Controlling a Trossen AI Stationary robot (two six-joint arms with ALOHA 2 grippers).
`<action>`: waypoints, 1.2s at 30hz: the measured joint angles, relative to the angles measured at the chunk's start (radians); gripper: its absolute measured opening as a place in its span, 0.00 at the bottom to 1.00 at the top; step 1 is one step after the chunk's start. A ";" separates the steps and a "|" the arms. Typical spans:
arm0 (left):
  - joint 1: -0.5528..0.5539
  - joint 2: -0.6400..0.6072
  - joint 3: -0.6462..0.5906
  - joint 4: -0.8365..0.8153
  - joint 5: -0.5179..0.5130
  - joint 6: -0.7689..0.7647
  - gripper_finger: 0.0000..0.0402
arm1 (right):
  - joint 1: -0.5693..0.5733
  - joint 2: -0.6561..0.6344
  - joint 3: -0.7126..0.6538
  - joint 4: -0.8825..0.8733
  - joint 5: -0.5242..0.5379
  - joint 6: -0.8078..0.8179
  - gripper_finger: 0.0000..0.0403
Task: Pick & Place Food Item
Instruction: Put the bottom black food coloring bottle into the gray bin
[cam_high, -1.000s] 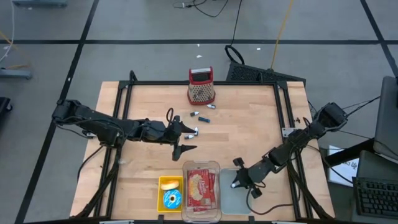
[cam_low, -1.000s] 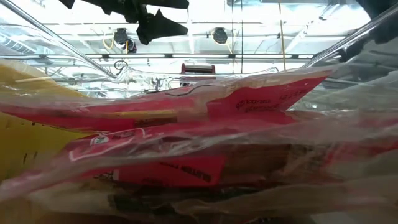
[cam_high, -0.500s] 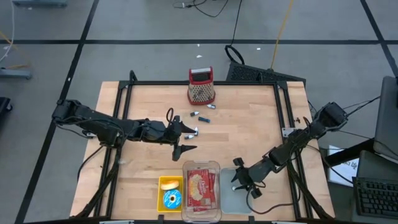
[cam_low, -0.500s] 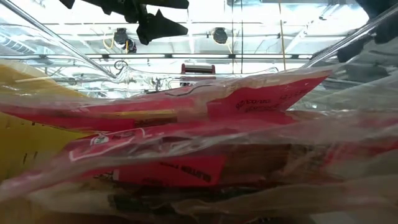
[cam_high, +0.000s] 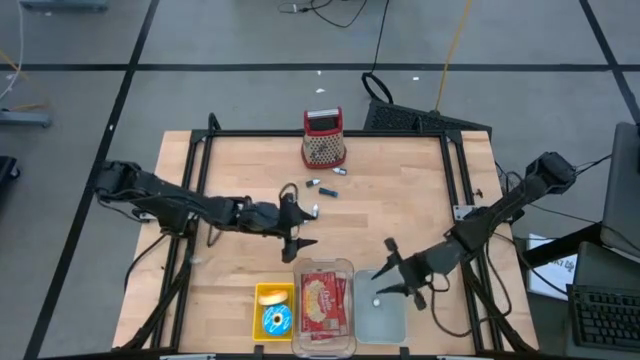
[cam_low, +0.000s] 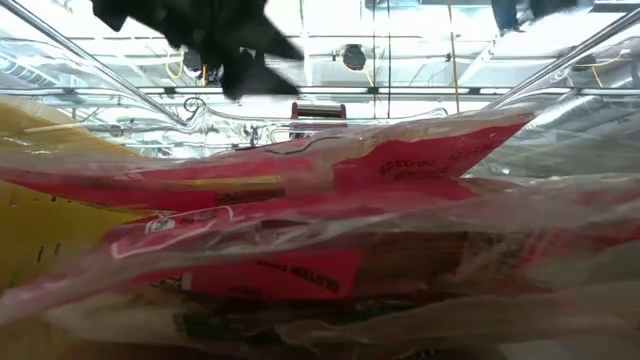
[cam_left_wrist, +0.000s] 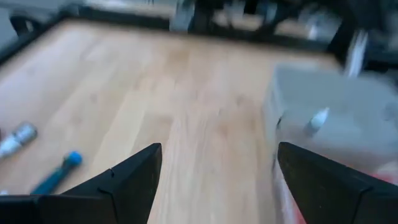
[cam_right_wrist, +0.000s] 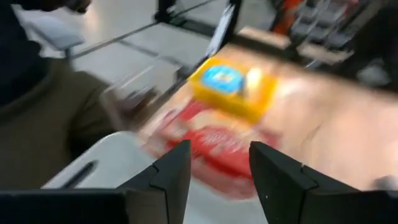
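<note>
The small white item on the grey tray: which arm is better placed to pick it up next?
Probably the right. The right gripper is open, just beside the small white item on the grey tray. The left gripper hovers farther off.

A light wooden counter (cam_high: 390, 220) in a dark metal frame carries everything. At its far edge stands a box grater (cam_high: 324, 140) with a red top, and just in front of that lie a few small loose items (cam_high: 323, 187) — too small to identify.

Along the near edge sit three things side by side — a yellow bin (cam_high: 271, 309) with two small items inside, a clear container (cam_high: 323, 299) holding a red food packet, and a grey tray (cam_high: 382, 312).
</note>
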 joint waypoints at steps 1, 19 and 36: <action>0.001 0.021 0.000 -0.017 0.000 0.009 0.81 | 0.000 -0.012 0.000 0.007 0.025 -0.033 0.37; 0.141 0.183 -0.003 -0.331 -0.079 0.012 0.81 | -0.051 -0.036 -0.025 0.059 0.124 -0.146 0.35; 0.200 0.269 -0.004 -0.278 0.027 0.105 0.81 | -0.050 -0.036 -0.026 0.061 0.120 -0.145 0.35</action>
